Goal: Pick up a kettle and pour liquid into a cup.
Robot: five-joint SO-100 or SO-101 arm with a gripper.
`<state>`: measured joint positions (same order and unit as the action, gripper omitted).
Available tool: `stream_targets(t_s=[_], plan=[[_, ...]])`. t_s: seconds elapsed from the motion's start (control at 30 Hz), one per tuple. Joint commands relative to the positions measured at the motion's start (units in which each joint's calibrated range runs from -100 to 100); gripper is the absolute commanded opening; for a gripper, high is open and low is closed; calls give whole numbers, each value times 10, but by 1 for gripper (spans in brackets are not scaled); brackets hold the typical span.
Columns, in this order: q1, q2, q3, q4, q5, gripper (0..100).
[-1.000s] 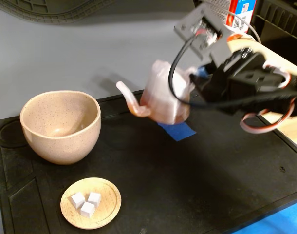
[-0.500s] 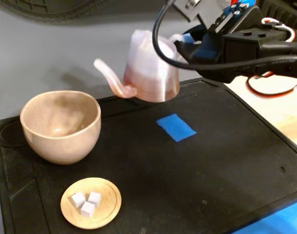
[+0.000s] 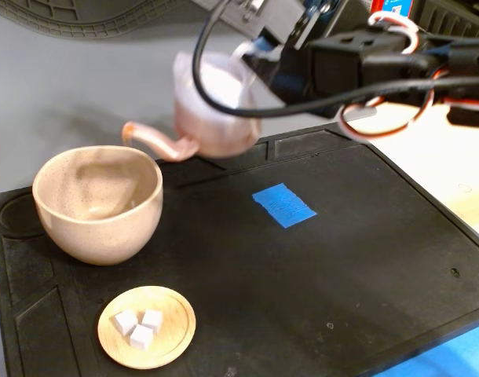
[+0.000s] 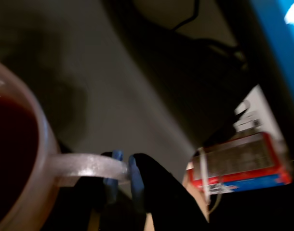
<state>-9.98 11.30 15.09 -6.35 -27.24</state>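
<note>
The pinkish-white kettle (image 3: 212, 106) hangs in the air above the black mat, tilted to the left. Its thin spout (image 3: 149, 140) points over the right rim of the beige speckled cup (image 3: 98, 200). My gripper (image 3: 251, 67) is shut on the kettle's loop handle at its right side. In the wrist view the handle (image 4: 86, 166) sits between the dark fingers (image 4: 137, 180), and reddish-brown liquid (image 4: 9, 144) shows inside the kettle (image 4: 41, 159). No stream from the spout shows, and the cup's inside looks pale.
A small wooden dish (image 3: 147, 326) with three white cubes lies on the black mat (image 3: 318, 290) in front of the cup. A blue tape patch (image 3: 283, 205) marks the mat's middle. A red and blue box (image 4: 238, 163) stands beyond the arm.
</note>
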Motion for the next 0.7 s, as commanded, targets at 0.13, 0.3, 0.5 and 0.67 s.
stream_targets(t_s=[0.13, 0.3, 0.5, 0.67], plan=[[-2, -8, -79, -7, 113, 1], [-2, -7, -84, -7, 114, 1], [-1, -6, -98, -7, 114, 1], [-14, 48, -184, -5, 114, 1]])
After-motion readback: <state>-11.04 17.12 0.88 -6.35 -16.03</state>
